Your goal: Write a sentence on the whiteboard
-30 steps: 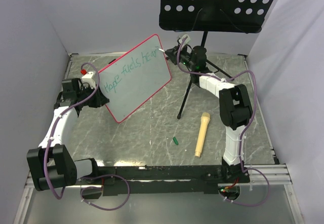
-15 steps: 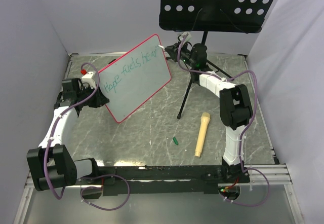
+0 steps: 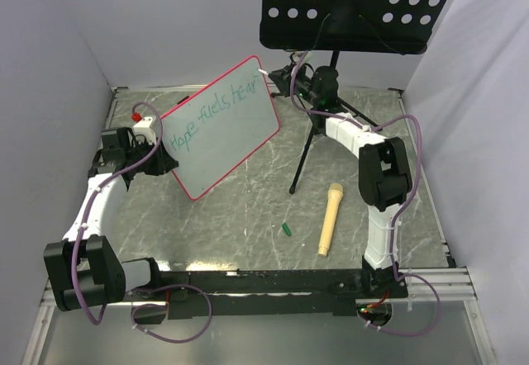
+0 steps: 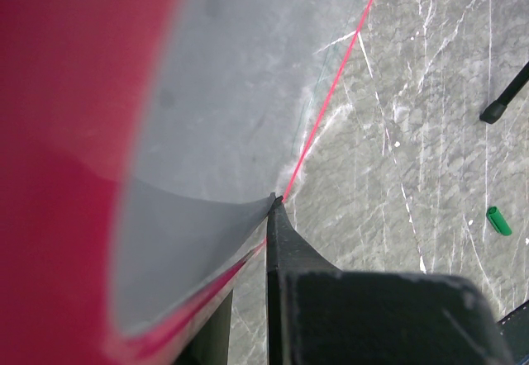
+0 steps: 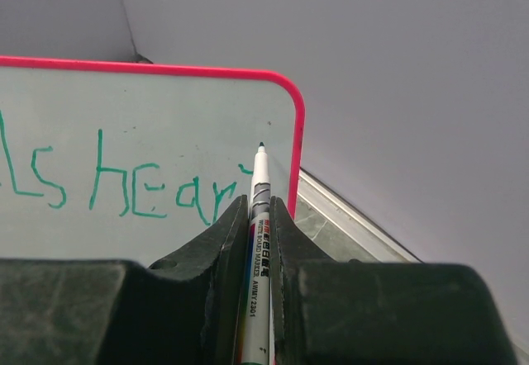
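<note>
The whiteboard [image 3: 221,127], pink-framed, stands tilted at the left-centre. The teal sentence [image 3: 211,113] on it reads "Hope fuels hear". My left gripper [image 3: 157,163] is shut on the board's lower left edge. In the left wrist view the gripper [image 4: 266,220] clamps the blurred pink frame of the board [image 4: 223,92]. My right gripper [image 3: 286,76] is by the board's top right corner, shut on a white marker [image 5: 259,216]. In the right wrist view the gripper [image 5: 259,206] points the marker tip at the board [image 5: 124,109] just right of "hear" [image 5: 157,187]. I cannot tell whether the tip touches.
A black perforated music stand tray [image 3: 355,6] hangs over the back, its pole and legs [image 3: 307,154] right of the board. A wooden microphone-shaped object [image 3: 329,218] lies at the right front. A green marker cap [image 3: 286,229] lies on the marbled table; it also shows in the left wrist view [image 4: 498,220].
My right gripper has shifted slightly up and back along the board's top right corner with the marker. The writing and the left arm look unchanged.
</note>
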